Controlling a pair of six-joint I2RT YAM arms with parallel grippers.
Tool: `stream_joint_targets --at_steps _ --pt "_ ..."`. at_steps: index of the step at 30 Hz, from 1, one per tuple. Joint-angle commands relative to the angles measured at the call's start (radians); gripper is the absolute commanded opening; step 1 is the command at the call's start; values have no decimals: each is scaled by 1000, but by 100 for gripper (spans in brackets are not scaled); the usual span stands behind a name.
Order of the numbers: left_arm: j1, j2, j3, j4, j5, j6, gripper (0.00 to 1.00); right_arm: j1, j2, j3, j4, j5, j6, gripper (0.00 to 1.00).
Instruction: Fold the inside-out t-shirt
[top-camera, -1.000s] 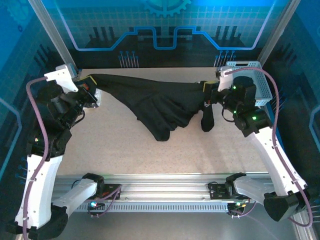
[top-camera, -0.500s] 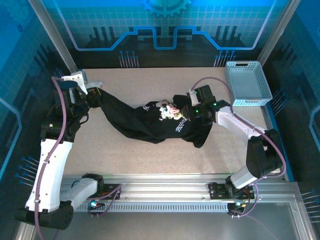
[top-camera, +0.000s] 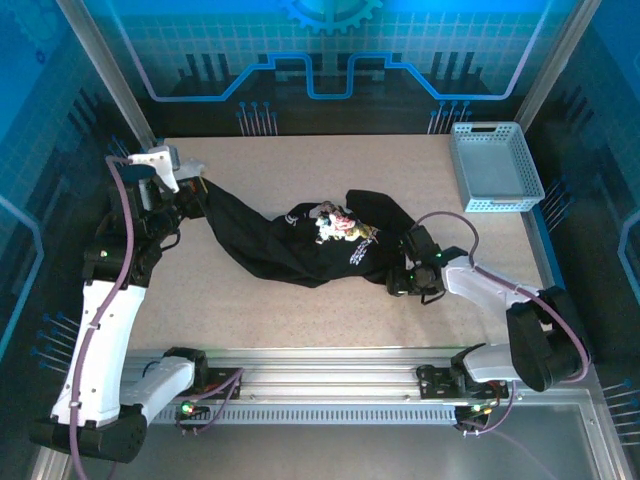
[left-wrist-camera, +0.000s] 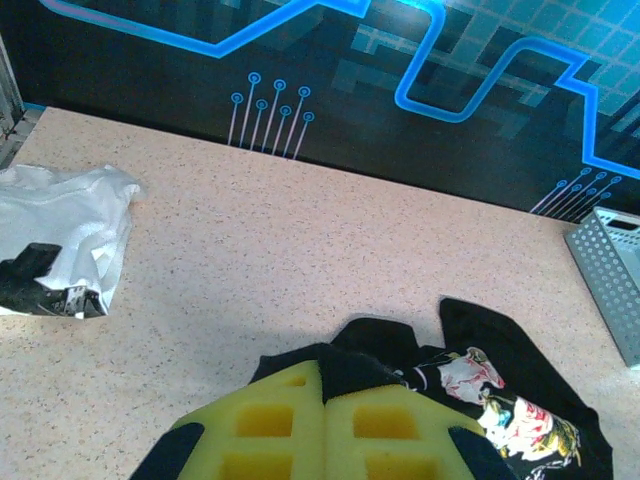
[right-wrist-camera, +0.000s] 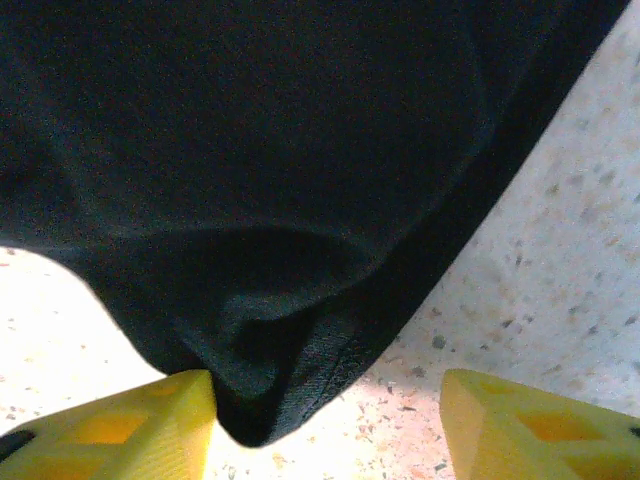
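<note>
Holding shirt (top-camera: 290, 250) clamped in my left gripper (left-wrist-camera: 322, 425), lifted so cloth drapes clear; right gripper (right-wrist-camera: 325, 418) jaws apart around its low edge, seemingly poised to grasp.

The t-shirt (top-camera: 275, 250) is black, soft and badly rumpled, and lies as a long heap across the middle of the table (top-camera: 300, 165). Its left end is drawn up and to the left in a taut strip, lifted clear of the table, while the rest sags into loose folds. On top of the heap a print (top-camera: 340, 225) in white, pink and yellow faces up, with small white lettering (top-camera: 358, 255) just beside it. At the right end the stitched hem (right-wrist-camera: 330, 370) rests on the table, curled into a rounded fold.
</note>
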Motion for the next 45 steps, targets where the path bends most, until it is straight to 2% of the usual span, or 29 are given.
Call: stream_joint_targets --at_steps 1,3,4,6,10,13,18,23,26,29,36,38,41,45 --pt "12 -3 -9 38 32 -8 0 7 42 1 76 -59 59 47" --pt "13 -1 -1 36 32 -12 0 4 39 40 87 -34 34 21" --pt "14 1 5 33 30 -12 0 1 13 63 81 -7 15 12" --pt "14 2 20 21 24 -14 0 -23 -61 104 57 29 -25 0" --pt "24 -13 42 12 15 -32 0 -81 -257 202 -23 111 -106 0" --pt "53 -29 77 8 15 -51 0 -120 -352 322 -96 116 -162 0" --pt "146 -23 211 -23 20 -66 0 -155 -388 542 -213 131 -264 0" --pt "238 -2 315 -43 15 -76 0 -199 -348 720 -293 111 -338 0" --pt "246 4 310 -41 23 -76 0 -207 -297 781 -327 46 -361 0" --pt "246 12 236 -37 58 -70 0 -208 -222 752 -281 -37 -363 0" --pt "246 64 55 17 86 -68 0 -243 176 738 -116 -144 -330 1" --pt "245 73 24 40 106 -80 0 -243 290 778 -97 -179 -318 6" --pt "244 91 -2 57 141 -88 0 -242 426 838 -107 -195 -317 20" --pt "244 95 -22 67 150 -83 0 -236 428 804 -119 -154 -330 34"
